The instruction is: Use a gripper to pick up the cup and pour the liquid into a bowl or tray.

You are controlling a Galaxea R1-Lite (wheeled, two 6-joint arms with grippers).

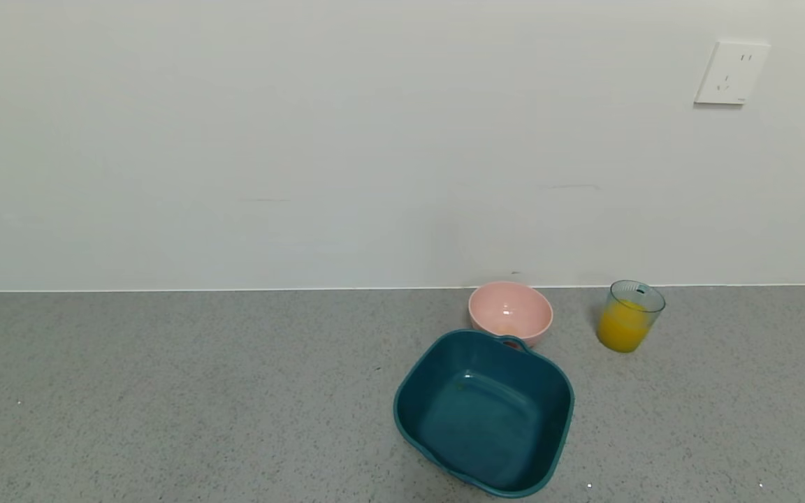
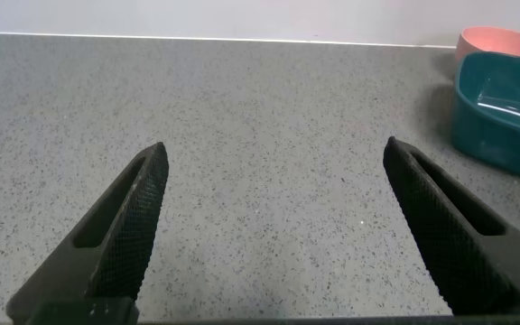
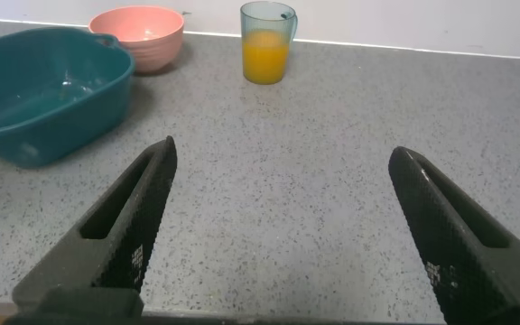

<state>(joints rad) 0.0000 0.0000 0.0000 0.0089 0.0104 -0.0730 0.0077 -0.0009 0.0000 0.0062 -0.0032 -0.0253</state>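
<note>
A translucent blue-grey cup stands upright near the back wall, right of centre, about half full of orange-yellow liquid. The right wrist view shows the cup far beyond my right gripper, whose black jaws stand wide apart over bare counter. The dark teal square tub sits in front of the pink bowl, empty; its rim also shows in the right wrist view. My left gripper is open over bare counter, with the tub off to one side. Neither arm appears in the head view.
A round pink bowl sits just behind the tub, left of the cup. The grey speckled counter runs back to a white wall. A wall socket is mounted high on the right.
</note>
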